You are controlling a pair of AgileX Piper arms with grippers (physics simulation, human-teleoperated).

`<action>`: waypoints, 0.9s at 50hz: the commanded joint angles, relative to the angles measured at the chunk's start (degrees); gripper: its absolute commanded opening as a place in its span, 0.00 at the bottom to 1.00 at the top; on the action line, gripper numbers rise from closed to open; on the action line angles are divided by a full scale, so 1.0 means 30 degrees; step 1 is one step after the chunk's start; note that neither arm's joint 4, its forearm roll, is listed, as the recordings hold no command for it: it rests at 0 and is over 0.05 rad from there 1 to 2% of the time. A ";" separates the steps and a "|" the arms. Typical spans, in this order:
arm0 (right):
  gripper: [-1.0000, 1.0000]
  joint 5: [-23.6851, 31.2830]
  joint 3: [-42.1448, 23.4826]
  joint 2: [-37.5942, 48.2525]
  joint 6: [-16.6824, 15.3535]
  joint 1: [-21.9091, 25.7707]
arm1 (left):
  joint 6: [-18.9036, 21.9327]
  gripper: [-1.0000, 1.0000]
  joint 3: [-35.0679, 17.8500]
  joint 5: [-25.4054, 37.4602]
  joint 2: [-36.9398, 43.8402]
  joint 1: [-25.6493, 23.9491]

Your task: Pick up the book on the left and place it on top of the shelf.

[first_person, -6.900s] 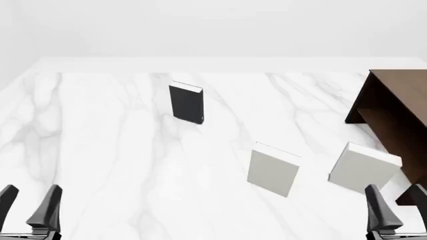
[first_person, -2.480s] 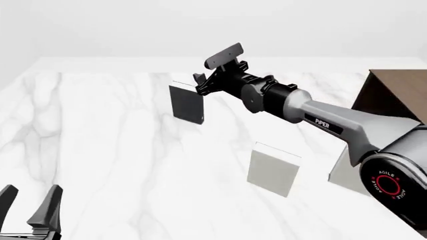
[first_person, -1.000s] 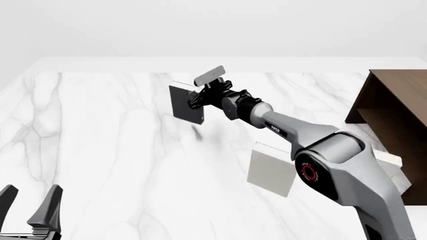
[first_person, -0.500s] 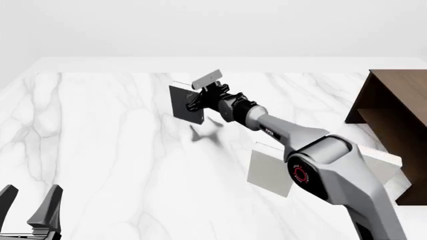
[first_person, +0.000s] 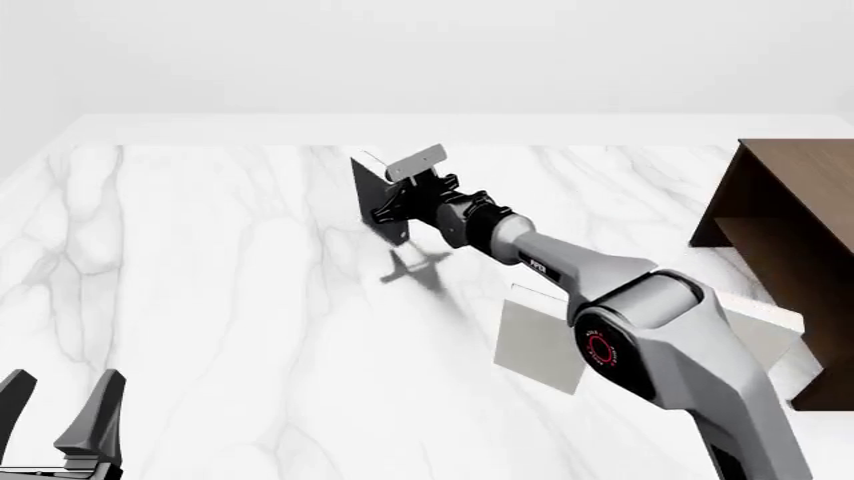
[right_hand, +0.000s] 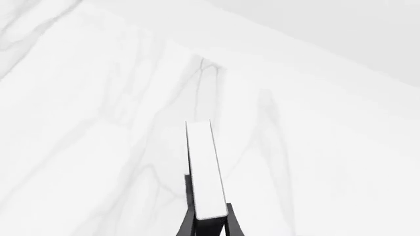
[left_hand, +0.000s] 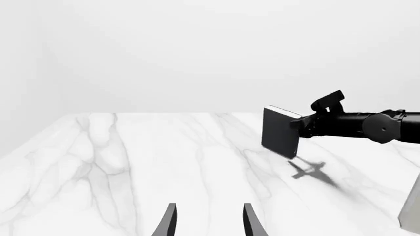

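Closest to the camera, the left gripper (first_person: 60, 412) sits low at the near left edge of the marble worktop (first_person: 200, 300), fingers spread apart with nothing between them. A bit further in, two white-grey books (first_person: 534, 340) stand near the right side, partly hidden behind the right arm (first_person: 627, 320). Off to the right is the shelf (first_person: 787, 215), dark brown. Farthest out, the right gripper (first_person: 391, 203) is clamped on the book (first_person: 370, 192), which is still standing on the worktop, its shadow meeting its bottom edge. The right wrist view shows the white page edge (right_hand: 204, 169) pinched between the fingers.
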 commanded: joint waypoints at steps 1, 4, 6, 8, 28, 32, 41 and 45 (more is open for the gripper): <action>0.00 -0.0561 0.0892 -0.0740 0.0479 -0.0010 | 0.0000 1.00 0.0000 0.0000 0.0000 0.0000; 0.00 -0.0727 0.1320 -0.1159 0.0479 -0.0043 | 0.0000 1.00 0.0000 0.0000 0.0000 0.0000; 0.00 -0.0933 0.1840 -0.1666 0.0505 -0.0025 | 0.0000 1.00 0.0000 0.0000 0.0000 0.0000; 0.00 -0.1112 0.2320 -0.2153 0.0509 -0.0011 | 0.0000 1.00 0.0000 0.0000 0.0000 0.0000; 0.00 -0.2436 0.8088 -0.8576 -0.0168 -0.0153 | 0.0000 1.00 0.0000 0.0000 0.0000 0.0000; 0.00 -0.2675 0.9397 -0.9700 -0.0228 -0.0078 | 0.0000 1.00 0.0000 0.0000 0.0000 0.0000; 0.00 -0.3075 1.1390 -1.1546 -0.0309 -0.0198 | 0.0000 1.00 0.0000 0.0000 0.0000 0.0000; 0.00 -0.3082 1.2151 -1.2457 -0.0413 -0.0203 | 0.0000 1.00 0.0000 0.0000 0.0000 0.0000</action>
